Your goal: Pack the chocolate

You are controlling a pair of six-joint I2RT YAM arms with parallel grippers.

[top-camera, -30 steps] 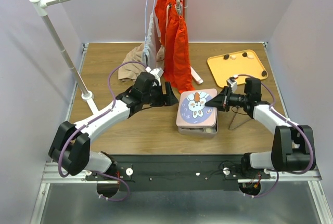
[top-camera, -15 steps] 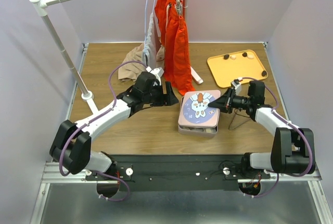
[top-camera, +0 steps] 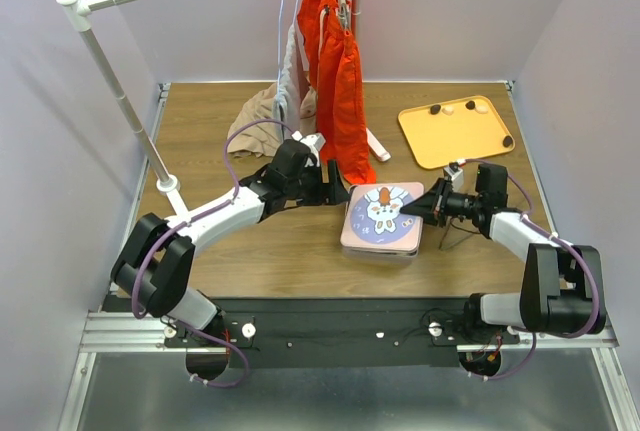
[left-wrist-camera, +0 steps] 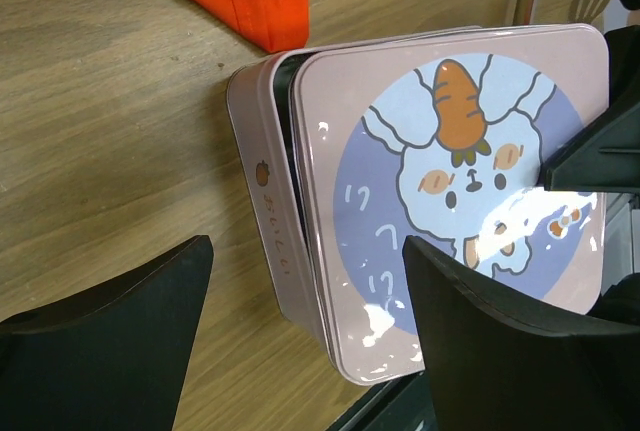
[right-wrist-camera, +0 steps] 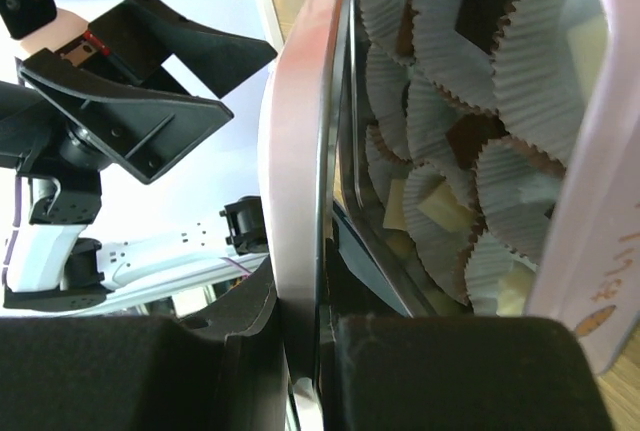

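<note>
Jaws: left gripper (top-camera: 333, 189) spread wide, empty, at 9 o'clock of tin (left-wrist-camera: 262, 181); right gripper (top-camera: 415, 206) clamped on lid (left-wrist-camera: 450, 191) edge at 3 o'clock | chocolate (right-wrist-camera: 470, 136): seated in paper cups (right-wrist-camera: 520, 81) inside tin | advice: lid is best kept level, tin braced from 9 o'clock.

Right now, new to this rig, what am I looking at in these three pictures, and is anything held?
Two robot arms stand at a wooden table. One picture looks down from above; the other two come from cameras on the wrists. The right tool pinches the rabbit-printed lid, ajar over a pink tin; paper cups with chocolate show inside. The left tool hangs open beside the tin. More chocolate lies on the orange tray; orange clothes hang behind.
</note>
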